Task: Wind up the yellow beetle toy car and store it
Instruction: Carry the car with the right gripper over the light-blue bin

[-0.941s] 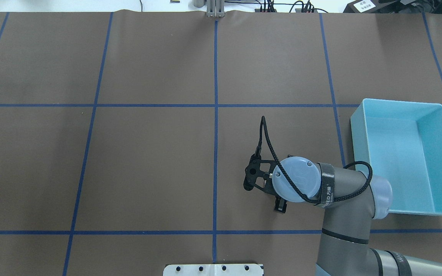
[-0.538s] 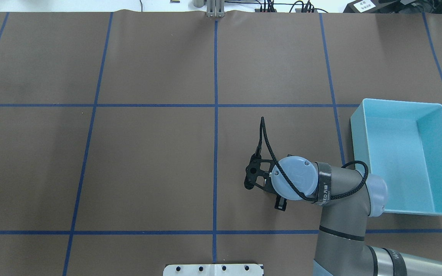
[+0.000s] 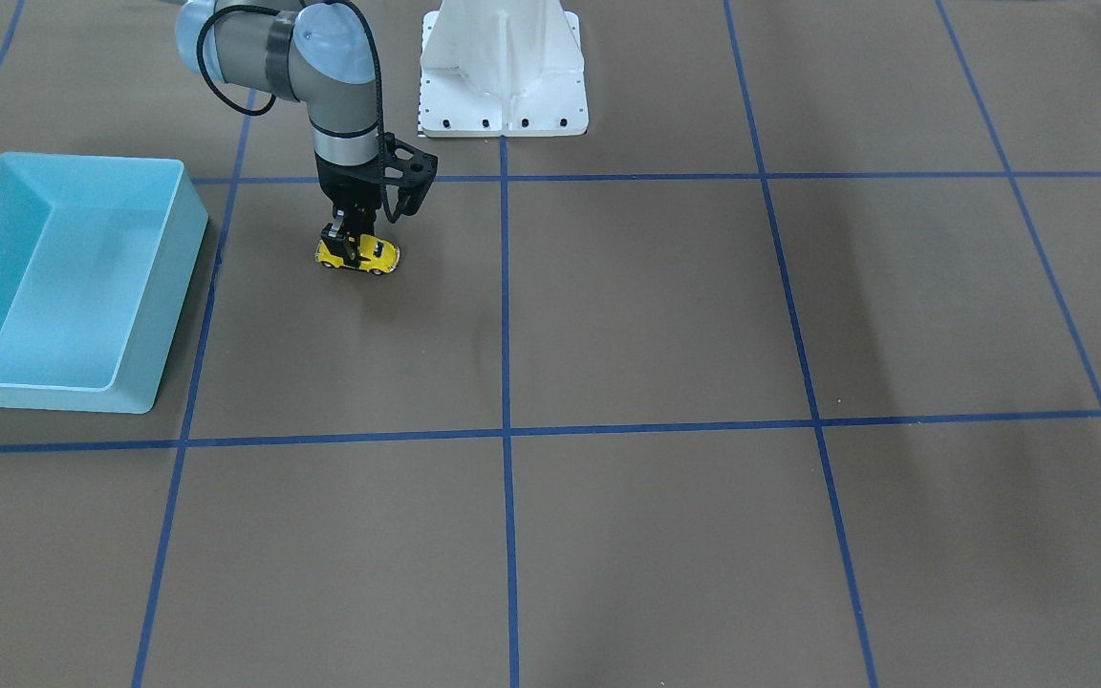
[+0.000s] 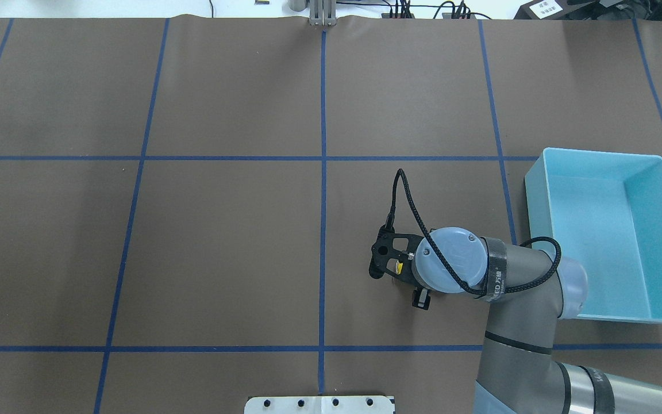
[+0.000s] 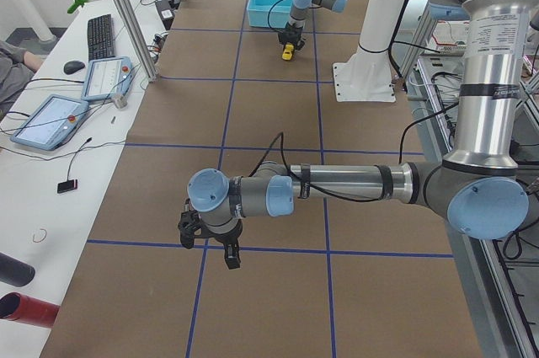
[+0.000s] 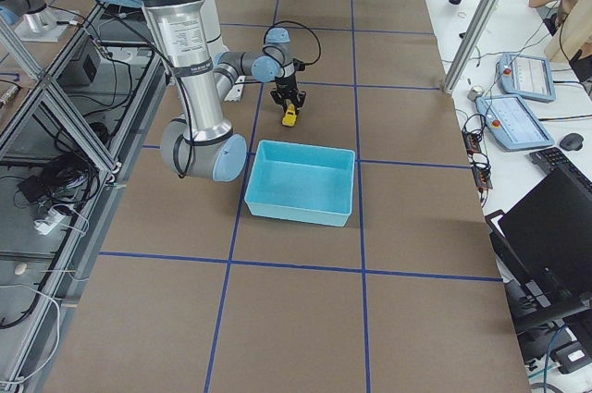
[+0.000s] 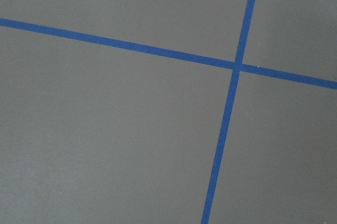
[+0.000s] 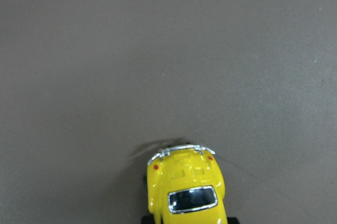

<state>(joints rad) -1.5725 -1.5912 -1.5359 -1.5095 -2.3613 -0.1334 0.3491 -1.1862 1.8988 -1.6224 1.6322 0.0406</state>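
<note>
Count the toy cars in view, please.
1. The yellow beetle toy car stands on the table, wheels down, gripped by the right gripper, apart from the light blue bin. The bin holds none; nothing seems hidden.

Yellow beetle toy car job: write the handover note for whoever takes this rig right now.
Right end effector: shut on the yellow beetle toy car, one finger on each side of its body. The car is down at table level, apart from the light blue bin.
Left end effector: over bare table, far from the car. Open or shut cannot be told.
Done: car grasped. Whether it is wound cannot be told.
Left: finish winding if needed, then put the car in the bin, which is empty.
</note>
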